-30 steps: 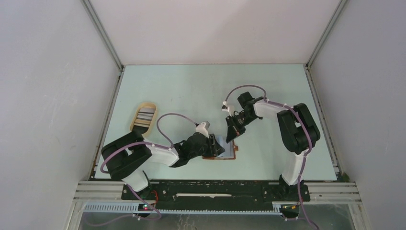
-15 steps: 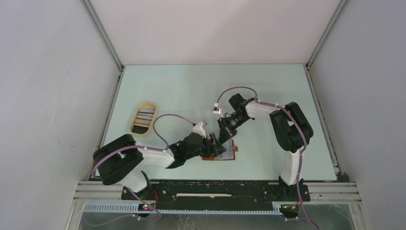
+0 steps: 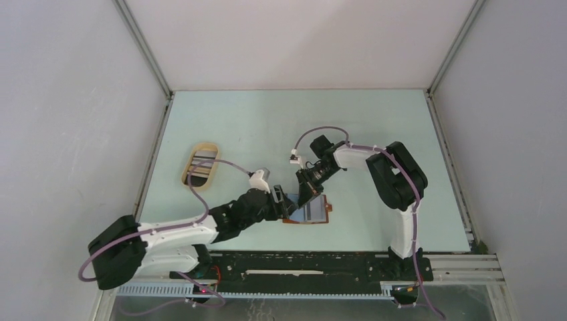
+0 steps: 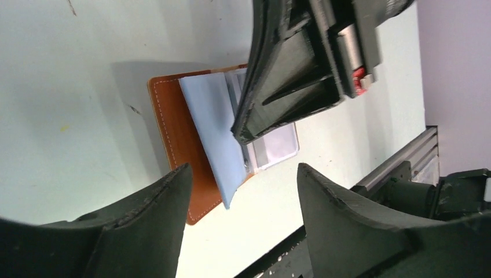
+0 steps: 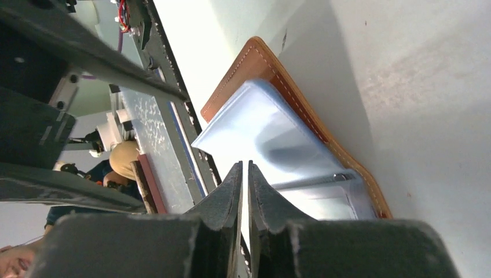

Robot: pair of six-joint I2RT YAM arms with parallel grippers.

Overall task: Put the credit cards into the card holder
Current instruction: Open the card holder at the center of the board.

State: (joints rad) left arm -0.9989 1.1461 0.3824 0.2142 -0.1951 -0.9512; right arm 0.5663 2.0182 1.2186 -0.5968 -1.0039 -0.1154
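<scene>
The card holder (image 3: 318, 212) (image 4: 172, 136) (image 5: 255, 59) lay open and flat on the table (image 3: 267, 120), near the front edge and between the two arms. There was one of it, reddish-brown with pale stitching. One bluish clear sleeve (image 4: 207, 124) (image 5: 260, 124) was folded across its inside. Through a clear pocket next to the sleeve I saw one whitish card (image 4: 278, 147) (image 5: 324, 200).

The right gripper (image 3: 304, 195) (image 4: 242, 138) (image 5: 244, 168) pointed down onto the sleeve, its tip at or against the plastic. Its jaws were drawn almost together, leaving only a thin slit. I could not tell whether a card edge sat in that slit.

The left gripper (image 3: 281, 204) (image 4: 243, 171) was just left of the holder. Its two fingers (image 4: 147, 223) were spread wide with nothing between them (the wrist view showed holder and table through the gap).

Well to the left lay one oval tan tray (image 3: 207, 144) holding the remaining credit cards (image 3: 200, 162). They showed as pale and grey strips, too small for me to count.
</scene>
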